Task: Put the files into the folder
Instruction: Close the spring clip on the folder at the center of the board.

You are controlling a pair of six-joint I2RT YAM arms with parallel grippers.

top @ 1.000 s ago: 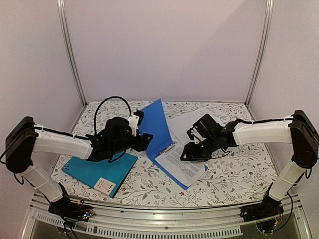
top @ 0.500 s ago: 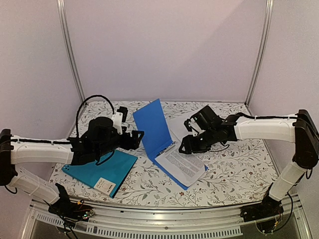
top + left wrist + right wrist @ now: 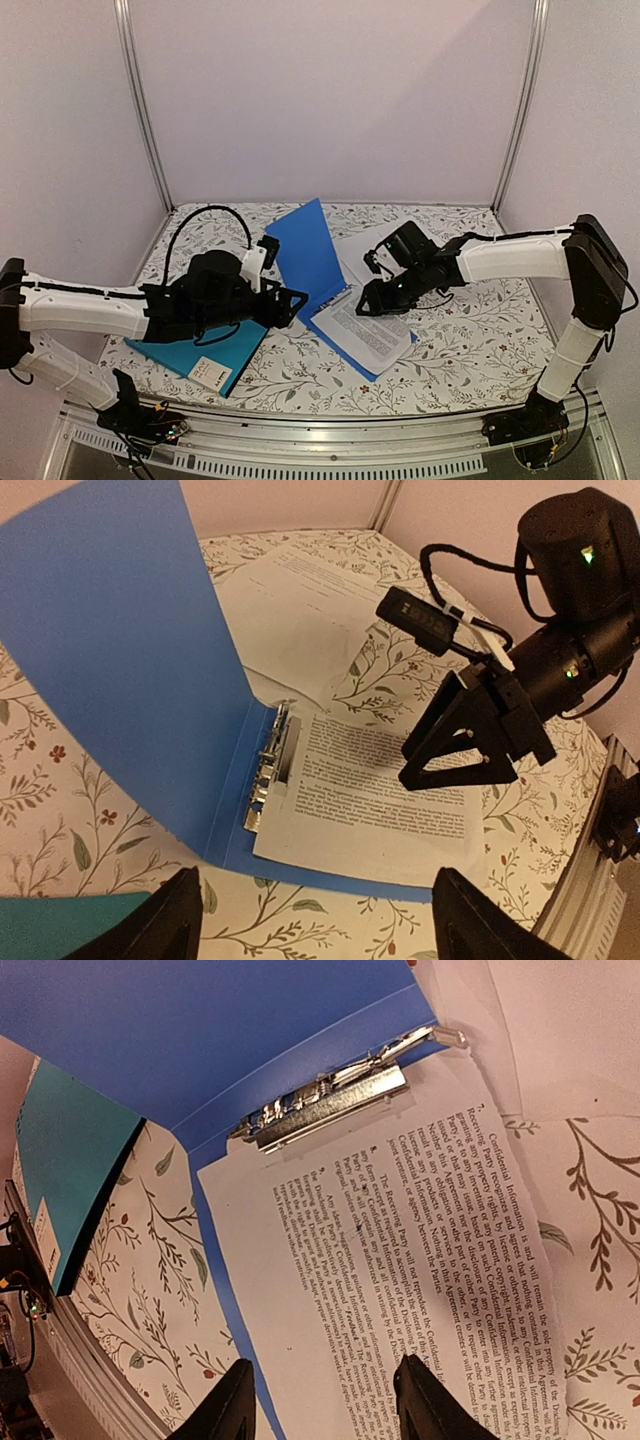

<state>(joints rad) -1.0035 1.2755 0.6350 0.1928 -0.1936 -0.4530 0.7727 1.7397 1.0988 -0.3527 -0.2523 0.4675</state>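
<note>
The teal folder (image 3: 190, 345) lies closed at the left, partly under my left arm, with its white label (image 3: 210, 372) at the near corner. A smaller blue folder (image 3: 308, 255) stands open mid-table with its cover upright. One printed sheet (image 3: 362, 330) lies in it, its top edge at the metal clip (image 3: 330, 1100). A second sheet (image 3: 375, 245) lies on the table behind. My left gripper (image 3: 320, 930) is open and empty, facing the blue folder's near edge. My right gripper (image 3: 325, 1400) is open just above the clipped sheet (image 3: 400, 1260).
The table has a floral cloth (image 3: 470, 340). Walls and metal posts (image 3: 140, 110) close in the back and sides. An aluminium rail (image 3: 330, 450) runs along the near edge. In the left wrist view my right gripper (image 3: 470, 745) hangs over the sheet's right half.
My left arm swung out to the left, then came back lower, toward the blue folder's near edge. My right gripper shifted slightly left over the clipped sheet. The folders and sheets stayed put.
</note>
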